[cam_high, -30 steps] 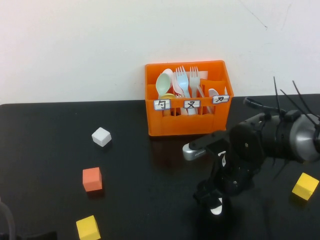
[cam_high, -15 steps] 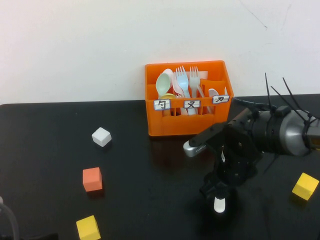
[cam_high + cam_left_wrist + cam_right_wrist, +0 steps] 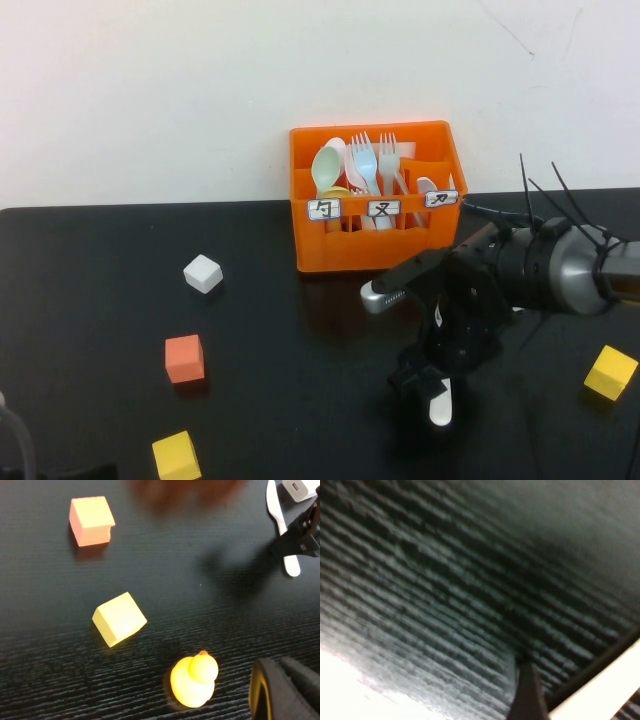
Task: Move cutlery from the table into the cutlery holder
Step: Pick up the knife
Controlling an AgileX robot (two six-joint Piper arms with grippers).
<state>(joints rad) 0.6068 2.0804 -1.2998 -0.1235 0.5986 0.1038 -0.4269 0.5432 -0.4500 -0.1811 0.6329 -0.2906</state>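
The orange cutlery holder point(image 3: 375, 245) stands at the back of the black table point(image 3: 280, 330). The mint-green spoon point(image 3: 326, 168) stands in its left compartment. The cream-white knife point(image 3: 440, 408) lies on the table in front of the holder, mostly hidden under my right arm. It also shows in the left wrist view point(image 3: 276, 507) and as a pale strip in the right wrist view point(image 3: 600, 685). My right gripper point(image 3: 432, 385) is down at the table right over the knife. My left gripper point(image 3: 282, 690) is shut and empty, high at the near left, next to a yellow duck.
White and blue forks point(image 3: 366, 165) stand in the holder. A white cube point(image 3: 203, 273), an orange cube point(image 3: 184, 358) and a yellow cube point(image 3: 176, 456) lie at the left. Another yellow cube point(image 3: 611, 372) lies at the right. A yellow rubber duck point(image 3: 194, 681) sits near the left gripper.
My right arm has sunk a little and swung slightly left over the knife. The knife's visible end has stayed almost where it was. The left arm has not moved.
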